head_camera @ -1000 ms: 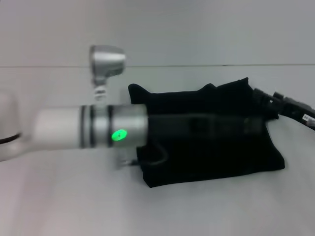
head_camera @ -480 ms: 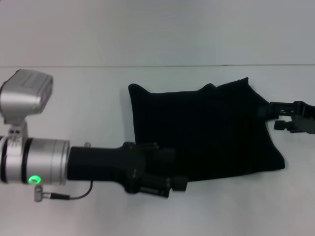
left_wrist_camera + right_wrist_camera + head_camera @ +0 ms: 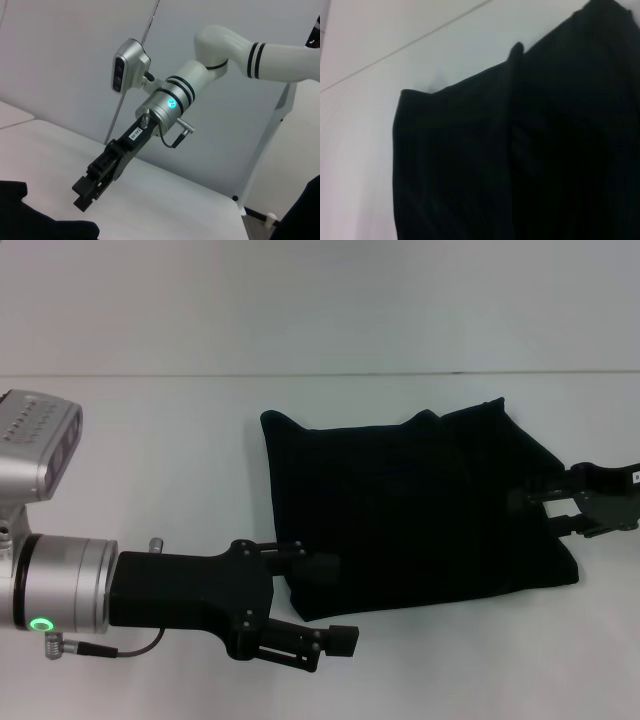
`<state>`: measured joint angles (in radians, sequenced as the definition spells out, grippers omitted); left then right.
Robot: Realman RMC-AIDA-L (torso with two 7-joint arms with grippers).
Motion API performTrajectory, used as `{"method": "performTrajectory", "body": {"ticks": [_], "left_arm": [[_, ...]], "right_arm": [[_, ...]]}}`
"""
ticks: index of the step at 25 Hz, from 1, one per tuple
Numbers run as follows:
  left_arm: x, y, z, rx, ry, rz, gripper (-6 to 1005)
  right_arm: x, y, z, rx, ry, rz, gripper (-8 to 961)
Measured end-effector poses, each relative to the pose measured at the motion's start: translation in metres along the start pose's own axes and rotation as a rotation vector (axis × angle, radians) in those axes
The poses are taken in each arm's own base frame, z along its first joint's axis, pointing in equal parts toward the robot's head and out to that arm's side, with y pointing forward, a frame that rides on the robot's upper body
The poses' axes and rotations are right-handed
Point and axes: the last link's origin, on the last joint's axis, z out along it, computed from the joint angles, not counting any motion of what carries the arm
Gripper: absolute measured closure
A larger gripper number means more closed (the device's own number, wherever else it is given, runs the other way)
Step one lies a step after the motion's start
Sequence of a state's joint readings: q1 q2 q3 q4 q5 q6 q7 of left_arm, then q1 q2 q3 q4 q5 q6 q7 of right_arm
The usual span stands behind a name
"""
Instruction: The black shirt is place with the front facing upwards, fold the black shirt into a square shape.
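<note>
shirt: black cloth, matt, soft, folds and creases show; no sheen
table: white, smooth, matt, faint seam line across the far side
left gripper: black, matt, looks like hard plastic or coated metal
left arm wrist: brushed silver metal ring, satin sheen
left camera housing: silver, metallic, satin
right gripper: black, matt, hard
right arm: glossy white shell, black bands, silver metal collar
wall: plain, pale, matt
</note>
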<state>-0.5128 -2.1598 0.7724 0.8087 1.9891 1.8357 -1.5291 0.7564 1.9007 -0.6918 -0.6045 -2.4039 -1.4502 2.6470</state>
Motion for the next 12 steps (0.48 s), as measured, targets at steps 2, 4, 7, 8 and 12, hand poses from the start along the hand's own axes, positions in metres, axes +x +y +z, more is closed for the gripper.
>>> {"method": "performTrajectory", "body": {"ticks": [2, 4, 7, 8, 12], "left_arm": [[-0.001, 0.0, 0.0, 0.0, -0.004, 0.002, 48], [0.0, 0.0, 0.0, -0.002, -0.004, 0.006, 48], [0.0, 0.0, 0.001, -0.003, -0.006, 0.009, 48], [0.0, 0.0, 0.001, -0.003, -0.006, 0.01, 48], [0.0, 0.001, 0.002, -0.008, -0.008, 0.012, 48]], "right_arm": [[0.0, -0.002, 0.002, 0.005, -0.004, 0.009, 28], [0.001, -0.004, 0.004, 0.008, -0.006, 0.019, 28], [0.002, -0.004, 0.008, 0.004, -0.01, 0.03, 28], [0.001, -0.004, 0.01, 0.002, -0.013, 0.033, 28], [0.001, -0.001, 0.019, 0.001, -0.013, 0.032, 28]]}}
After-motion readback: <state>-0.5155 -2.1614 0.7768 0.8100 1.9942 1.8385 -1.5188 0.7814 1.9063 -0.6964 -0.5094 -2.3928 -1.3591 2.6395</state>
